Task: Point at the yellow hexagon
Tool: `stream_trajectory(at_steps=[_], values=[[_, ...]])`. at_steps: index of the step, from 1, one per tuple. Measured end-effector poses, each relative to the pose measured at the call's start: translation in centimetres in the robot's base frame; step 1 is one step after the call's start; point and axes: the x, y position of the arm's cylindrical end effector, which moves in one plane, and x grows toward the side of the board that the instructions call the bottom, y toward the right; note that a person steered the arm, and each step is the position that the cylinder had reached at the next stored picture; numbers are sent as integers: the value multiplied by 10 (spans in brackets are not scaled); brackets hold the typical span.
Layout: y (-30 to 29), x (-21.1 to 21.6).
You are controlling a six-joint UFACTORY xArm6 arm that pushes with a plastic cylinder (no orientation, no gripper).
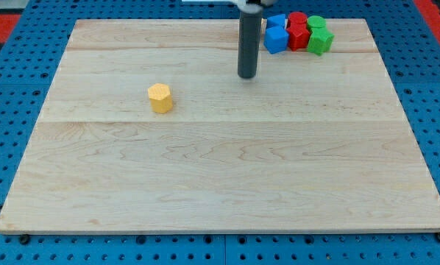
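Here, one yellow hexagon [160, 97] sits alone on the worktop [220, 177], off toward the view's left of my tip [247, 76] and a little nearer the view's bottom, well apart from it. The end effector is only a straight dark rod with nothing to spread or press together; it pinches nothing, and its tip rests at the board's surface near the view's top, touching no block.

To the view's right of the tip, and slightly higher in the view, six blocks huddle in a tight cluster: two blue blocks, one in front [276, 39] and one behind [277, 21]; two red blocks, front [299, 36] and back [298, 19]; and two green blocks, front [321, 40] and back [316, 23]. The front blue block is the nearest of them to the tip, just beside the rod but not touching it. Their exact shapes are hard to make out.

The worktop is pale wood with visible grain, made of several planks joined side by side. Around it lies a blue pegboard surface [14, 110] dotted with holes.
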Motion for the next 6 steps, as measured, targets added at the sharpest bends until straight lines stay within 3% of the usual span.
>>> stream_trajectory(at_steps=[2,3,6], values=[[-73,98],[-109,104],[-136,72]])
